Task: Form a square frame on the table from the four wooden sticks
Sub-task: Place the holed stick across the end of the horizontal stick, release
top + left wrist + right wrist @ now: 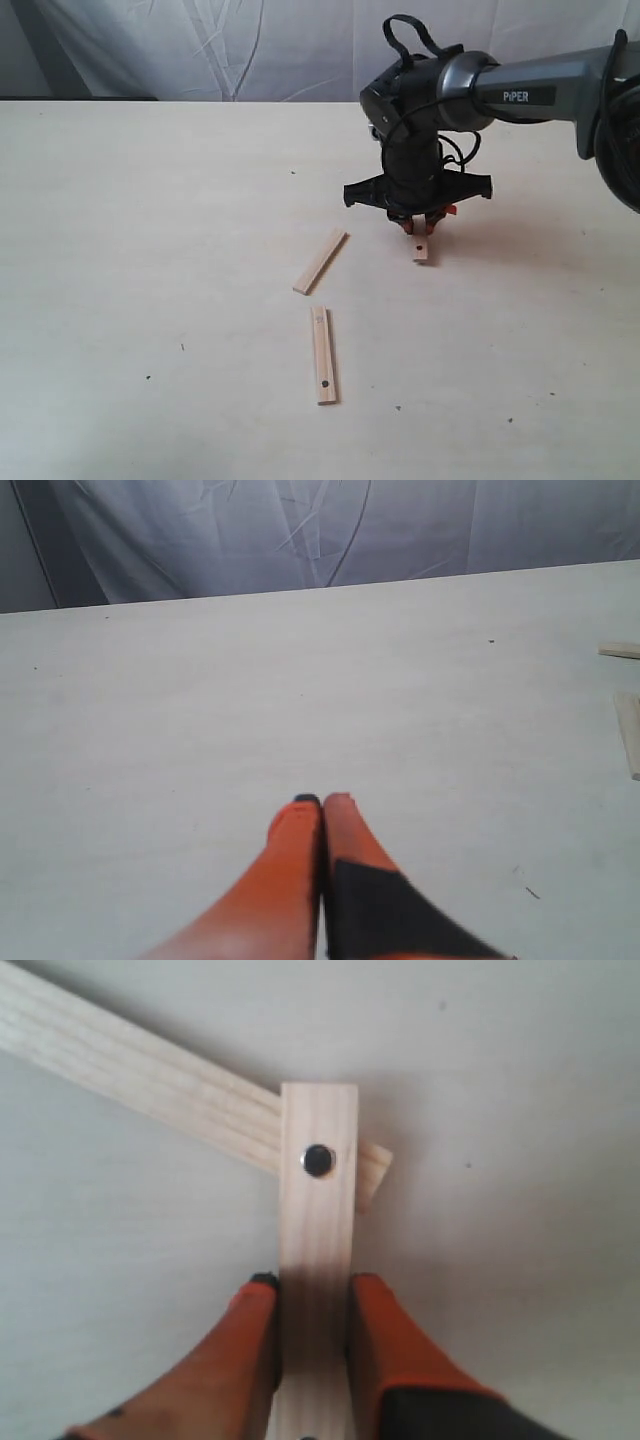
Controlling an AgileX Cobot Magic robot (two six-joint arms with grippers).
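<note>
- On the surface [150, 250], three wooden sticks show: slanted stick [320, 261], straight stick [322, 355], open room around both.
- Right jaws pinch the third stick [421, 251]; left jaws press together.

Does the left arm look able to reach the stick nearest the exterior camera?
Probably yes: only bare table lies between the left gripper and that stick, and the right gripper works farther back.

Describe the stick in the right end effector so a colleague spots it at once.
On the pale table, find the dark arm's right end effector; the held stick pokes out between its orange fingers. Unlike the slanted stick and the nearer stick lying free, only its short end with one dark hole shows.
</note>
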